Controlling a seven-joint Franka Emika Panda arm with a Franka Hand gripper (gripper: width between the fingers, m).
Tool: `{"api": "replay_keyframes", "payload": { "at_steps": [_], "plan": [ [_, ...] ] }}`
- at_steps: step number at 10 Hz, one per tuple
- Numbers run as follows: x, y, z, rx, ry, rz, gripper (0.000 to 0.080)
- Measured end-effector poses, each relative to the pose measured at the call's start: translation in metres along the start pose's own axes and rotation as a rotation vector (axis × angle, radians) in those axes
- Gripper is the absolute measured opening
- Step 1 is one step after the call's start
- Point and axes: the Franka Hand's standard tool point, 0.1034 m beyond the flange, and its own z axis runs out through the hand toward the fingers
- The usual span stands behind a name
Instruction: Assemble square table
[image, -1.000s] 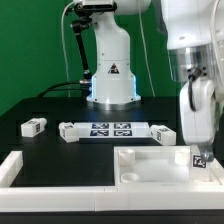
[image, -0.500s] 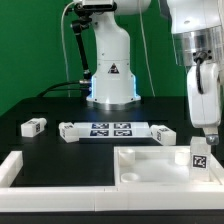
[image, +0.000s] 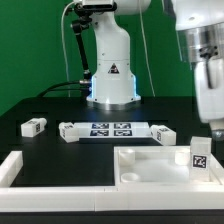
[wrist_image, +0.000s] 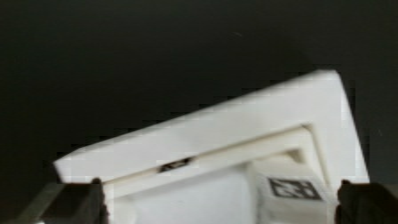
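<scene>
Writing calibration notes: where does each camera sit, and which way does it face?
Exterior view: off the arm, across the table from the robot base, facing it over the tabletop and marker board; the base and the arm at the exterior view's right show.
Wrist view: on the wrist, looking down between open jaws at the tabletop's corner; only fingertips show.
Shared: the tabletop and the tagged leg at its corner.

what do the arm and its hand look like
The arm is glossy white with rounded segments. It has a triangular warning sticker on its base, a glowing blue ring below that and a black cable alongside. Its hand ends in two dark fingertips.
</scene>
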Motion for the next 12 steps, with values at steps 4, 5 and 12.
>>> {"api": "replay_keyframes", "payload": {
  "at_steps": [4,5,12],
  "plan": [
    [-0.005,0.036,0.008,-0.047,0.045,-0.324,0.0649],
    [-0.003,0.034,0.007,-0.048,0.043,-0.403,0.0649],
    [0.008,0.069,0.022,-0.017,0.046,-0.971,0.0649]
  ]
}}
